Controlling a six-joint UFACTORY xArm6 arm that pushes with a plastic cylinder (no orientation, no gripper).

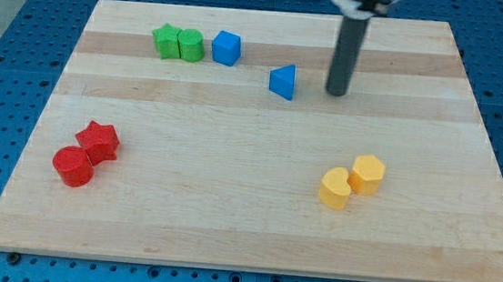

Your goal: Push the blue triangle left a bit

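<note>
The blue triangle (283,81) stands on the wooden board (245,213) in the upper middle of the view. My tip (336,93) rests on the board just to the view's right of the triangle, a short gap apart and not touching it. The dark rod rises straight up from the tip to the view's top edge.
A blue cube (227,48) sits up and left of the triangle, beside a green star (165,40) and a green cylinder (189,45). A red star (99,140) and red cylinder (73,166) lie at lower left. Two yellow blocks (351,182) lie at lower right.
</note>
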